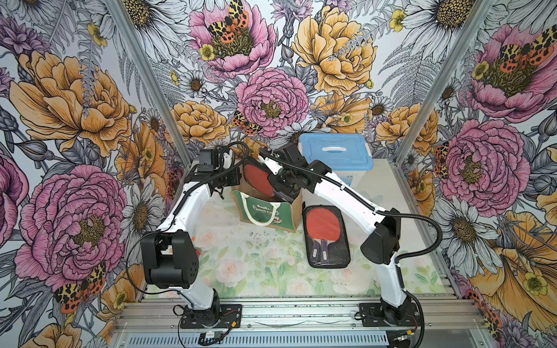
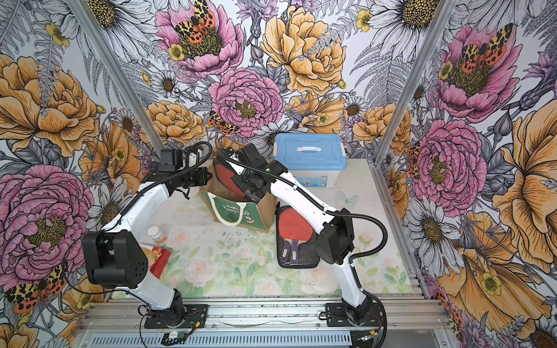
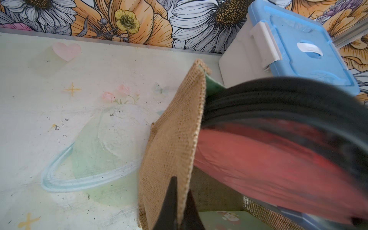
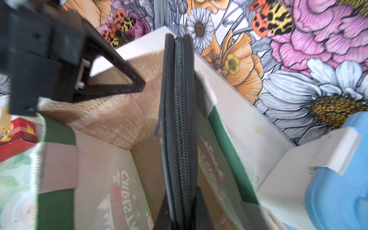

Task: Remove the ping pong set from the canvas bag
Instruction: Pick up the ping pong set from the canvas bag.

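Two end effectors are engaged in the withdrawal step. The right end effector (image 4: 184, 207) is closed to a narrow gap on the zipped edge of the ping pong set (image 4: 179, 99), a black case with a red paddle face showing. The case is held edge-on between the fingers, with its lower part inside the canvas bag (image 1: 265, 211) and its upper part above the rim. Across the bag mouth from this end effector, the left end effector (image 3: 181, 191) is pinched fully shut on the bag's burlap side, so the bag is restrained.

The lift is judged roughly half complete. The case should be drawn out along its own plane, clear of the rope handles. The restraining grip should be held until the lower edge has passed the rim; otherwise the bag may be dragged upward or tipped.

Behind the right end effector, towards its arm's base, a second paddle case (image 1: 327, 238) lies flat on the worktop (image 1: 265, 271), just beside the bag. Beyond both end effectors stands a blue-lidded box (image 1: 336, 152); the exit path should be directed away from it.
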Available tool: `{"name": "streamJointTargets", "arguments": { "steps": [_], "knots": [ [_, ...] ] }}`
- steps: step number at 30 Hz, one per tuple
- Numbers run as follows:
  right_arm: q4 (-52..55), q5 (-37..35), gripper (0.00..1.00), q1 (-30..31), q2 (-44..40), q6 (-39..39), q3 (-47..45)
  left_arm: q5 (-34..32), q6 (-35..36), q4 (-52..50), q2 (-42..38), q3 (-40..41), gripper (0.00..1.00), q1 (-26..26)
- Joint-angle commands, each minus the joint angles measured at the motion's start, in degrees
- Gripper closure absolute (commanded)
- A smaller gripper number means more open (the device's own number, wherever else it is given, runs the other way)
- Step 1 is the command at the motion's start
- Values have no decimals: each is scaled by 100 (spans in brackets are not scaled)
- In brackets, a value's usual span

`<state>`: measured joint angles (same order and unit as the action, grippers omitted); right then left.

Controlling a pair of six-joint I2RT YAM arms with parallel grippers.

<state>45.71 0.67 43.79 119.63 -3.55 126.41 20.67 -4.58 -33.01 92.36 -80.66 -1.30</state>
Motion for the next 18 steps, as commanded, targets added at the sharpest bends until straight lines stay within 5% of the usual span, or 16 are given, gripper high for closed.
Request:
{"name": "streamJointTargets", "arguments": {
  "steps": [1,18],
  "knots": [
    [-365,-93,100,-55,-520,-45,343,184,-121,118,84,-246,100,129],
    [-379,-505,100,-71,-1308,-216,753,149,-236,169,85,-265,97,121]
  ]
}}
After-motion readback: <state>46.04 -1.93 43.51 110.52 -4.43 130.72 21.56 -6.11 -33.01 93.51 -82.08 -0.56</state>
